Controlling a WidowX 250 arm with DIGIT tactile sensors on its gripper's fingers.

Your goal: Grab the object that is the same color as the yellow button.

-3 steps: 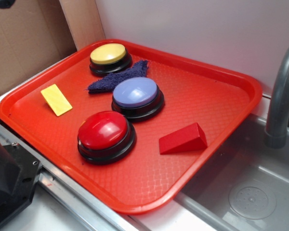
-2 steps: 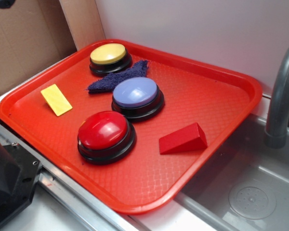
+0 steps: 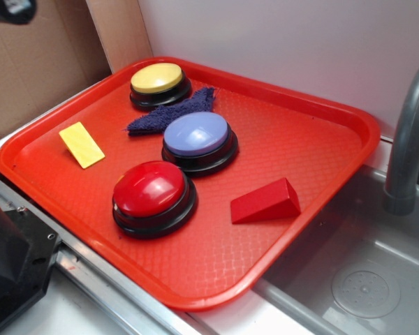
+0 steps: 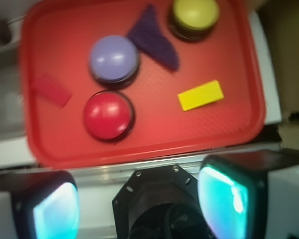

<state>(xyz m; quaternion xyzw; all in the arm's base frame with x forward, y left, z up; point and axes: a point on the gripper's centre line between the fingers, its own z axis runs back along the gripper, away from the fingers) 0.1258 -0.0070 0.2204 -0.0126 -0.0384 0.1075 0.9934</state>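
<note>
Yellow block flat on red tray, long axis diagonal toward the near edge; tool spread, empty.

Red button, lavender button, purple cloth, red wedge on red tray

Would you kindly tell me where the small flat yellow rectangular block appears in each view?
Exterior: the small flat yellow rectangular block lies at the left of the red plastic tray.
Wrist: the block sits right of centre.
Shared landmark: the yellow-domed round push button near the same tray edge.
</note>
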